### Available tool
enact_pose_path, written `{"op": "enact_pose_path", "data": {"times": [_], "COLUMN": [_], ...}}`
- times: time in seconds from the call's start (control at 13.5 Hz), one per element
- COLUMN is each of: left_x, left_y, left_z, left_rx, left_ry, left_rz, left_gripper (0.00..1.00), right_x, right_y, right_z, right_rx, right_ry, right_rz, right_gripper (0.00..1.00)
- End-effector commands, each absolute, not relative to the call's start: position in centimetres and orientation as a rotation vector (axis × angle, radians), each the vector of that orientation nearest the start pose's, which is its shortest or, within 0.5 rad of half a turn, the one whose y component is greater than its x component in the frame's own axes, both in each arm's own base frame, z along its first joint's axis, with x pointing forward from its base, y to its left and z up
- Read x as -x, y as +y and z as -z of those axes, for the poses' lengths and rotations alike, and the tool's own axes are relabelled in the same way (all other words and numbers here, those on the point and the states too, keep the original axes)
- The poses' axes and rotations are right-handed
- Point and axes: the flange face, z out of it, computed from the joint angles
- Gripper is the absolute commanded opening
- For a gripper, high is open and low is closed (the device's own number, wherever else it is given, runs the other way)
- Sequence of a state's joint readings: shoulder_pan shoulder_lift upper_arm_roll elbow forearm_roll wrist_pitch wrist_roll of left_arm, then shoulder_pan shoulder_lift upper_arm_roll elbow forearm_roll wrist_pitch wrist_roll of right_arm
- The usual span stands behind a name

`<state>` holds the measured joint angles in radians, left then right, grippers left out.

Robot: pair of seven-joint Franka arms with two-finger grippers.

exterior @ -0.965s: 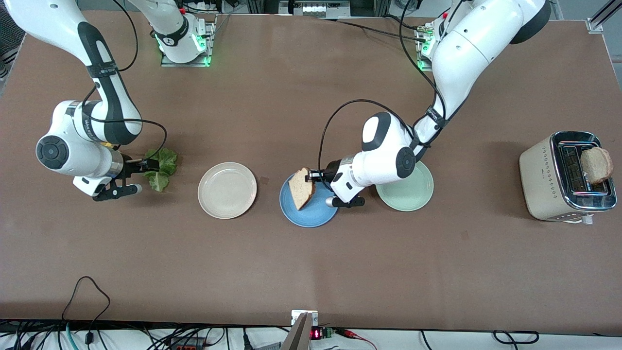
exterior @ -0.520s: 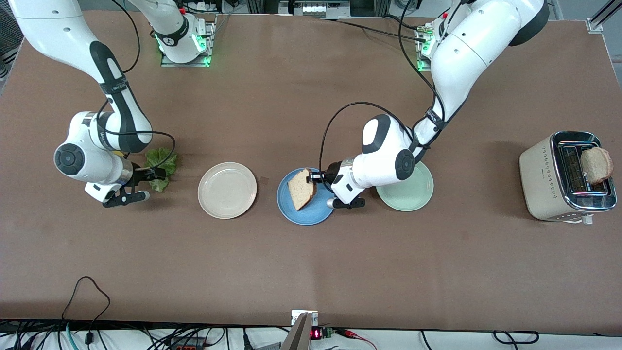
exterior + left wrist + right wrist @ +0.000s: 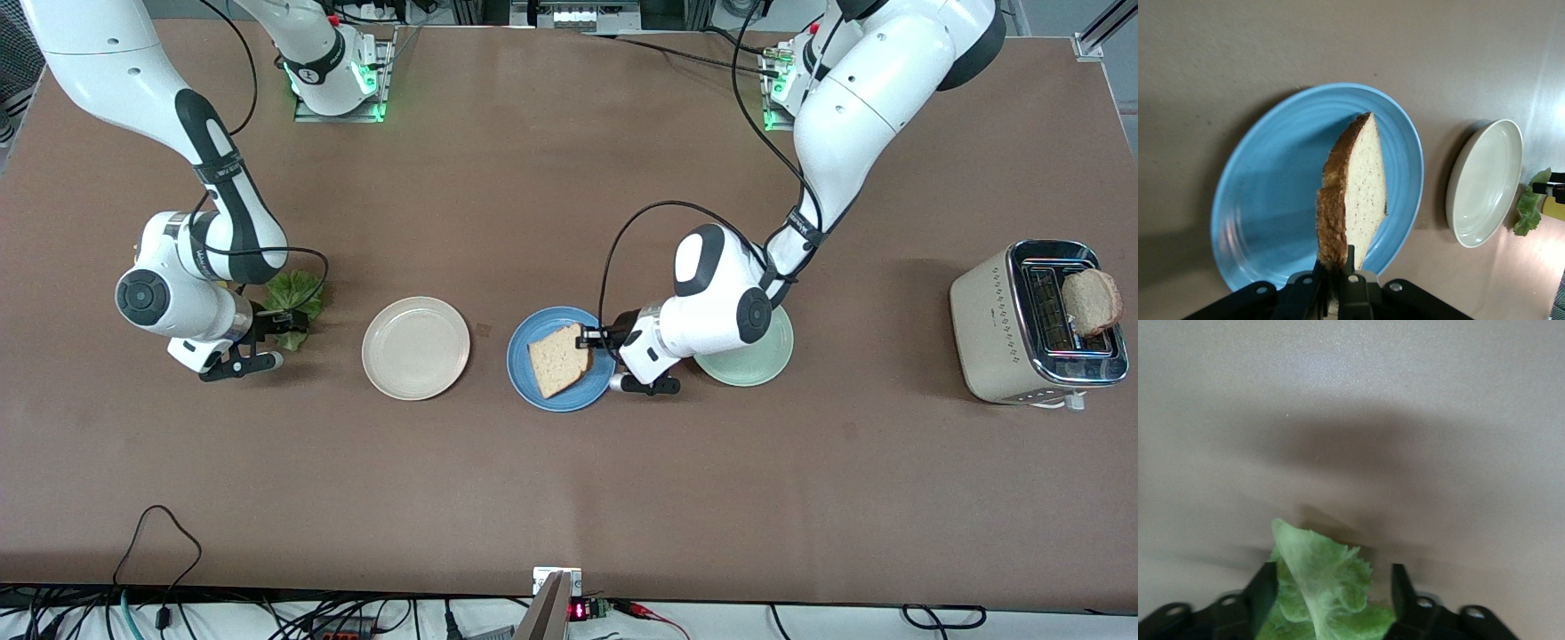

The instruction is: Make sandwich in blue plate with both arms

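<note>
I see my left gripper (image 3: 594, 338) clamped on the bread slice (image 3: 559, 359) at the blue plate (image 3: 533, 384)'s three o'clock rim. My right gripper (image 3: 277, 322)'s fingers straddle the lettuce leaf (image 3: 293, 292), apart; bare table (image 3: 569, 498) all round.

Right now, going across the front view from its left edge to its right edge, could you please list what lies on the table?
lettuce leaf → cream plate → blue plate with bread slice → mint-green plate → toaster
</note>
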<state>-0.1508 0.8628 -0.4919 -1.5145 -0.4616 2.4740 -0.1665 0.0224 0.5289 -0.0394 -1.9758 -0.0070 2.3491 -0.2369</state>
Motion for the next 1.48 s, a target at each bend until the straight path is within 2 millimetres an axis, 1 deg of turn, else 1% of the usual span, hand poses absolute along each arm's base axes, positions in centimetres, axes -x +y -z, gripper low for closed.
{"op": "enact_pose_path", "data": {"times": [0.0, 0.15, 0.22, 0.3, 0.37, 0.52, 0.59, 0.67, 0.74, 0.82, 0.89, 0.96, 1.11, 1.26, 1.34, 1.41], "left_x": [-63.1, -63.1, -63.1, -63.1, -63.1, -63.3, -63.3, -63.0, -62.6, -62.3, -62.1, -62.2, -63.2, -63.9, -64.1, -64.4], "left_y": [-36.6, -36.4, -36.3, -36.3, -36.3, -36.3, -36.3, -36.8, -37.2, -37.7, -38.0, -38.0, -36.7, -35.1, -34.3, -33.4], "left_z": [-20.6, -20.2, -19.8, -19.4, -19.0, -19.3, -19.3, -19.3, -19.2, -19.0, -19.0, -19.5, -20.6, -21.4, -21.4, -22.0], "left_rx": [-2.462, -2.462, -2.462, -2.461, -2.462, -2.461, -2.461, -2.462, -2.462, -2.464, -2.463, -2.463, -2.480, -2.537, -2.565, -2.597], "left_ry": [0.037, 0.022, 0.025, 0.033, 0.031, 0.031, 0.031, 0.021, 0.015, 0.006, 0.003, -0.001, -0.004, -0.064, -0.089, -0.113], "left_rz": [0.140, 0.141, 0.147, 0.145, 0.149, 0.142, 0.142, 0.145, 0.151, 0.159, 0.162, 0.152, 0.124, 0.099, 0.115, 0.114], "left_gripper": [0.04, 0.06, 0.16, 0.53, 1.00, 1.00, 1.00, 1.00, 1.00, 1.00, 1.00, 1.00, 1.00, 1.00, 1.00, 1.00], "right_x": [-59.6, -59.6, -59.7, -59.7, -59.7, -59.8, -59.9, -60.1, -60.5, -61.2, -61.5, -61.9, -62.3, -62.3, -62.2, -62.1], "right_y": [-0.1, 0.2, 0.1, 0.1, 0.1, 0.2, 0.1, 0.2, 0.3, 0.3, 0.4, 0.6, 1.4, 2.5, 4.3, 5.7], "right_z": [-18.7, -18.7, -18.7, -18.7, -18.8, -18.9, -19.1, -19.9, -21.6, -23.9, -26.1, -27.8, -29.9, -31.5, -31.7, -31.7], "right_rx": [3.116, 3.115, 3.117, 3.117, 3.116, 3.117, 3.123, 3.128, 3.125, 3.121, 3.116, 3.122, 3.126, 3.096, 3.087, 3.095], "right_ry": [-0.372, -0.377, -0.377, -0.377, -0.375, -0.372, -0.337, -0.310, -0.306, -0.302, -0.265, -0.176, -0.064, 0.135, 0.185, 0.214], "right_rz": [-0.244, -0.243, -0.241, -0.244, -0.241, -0.239, -0.236, -0.234, -0.250, -0.279, -0.338, -0.386, -0.444, -0.442, -0.451, -0.453], "right_gripper": [0.17, 0.08, 0.03, 0.00, 0.00, 0.00, 0.00, 0.00, 0.00, 0.00, 0.00, 0.00, 0.00, 0.00, 0.00, 0.00]}}
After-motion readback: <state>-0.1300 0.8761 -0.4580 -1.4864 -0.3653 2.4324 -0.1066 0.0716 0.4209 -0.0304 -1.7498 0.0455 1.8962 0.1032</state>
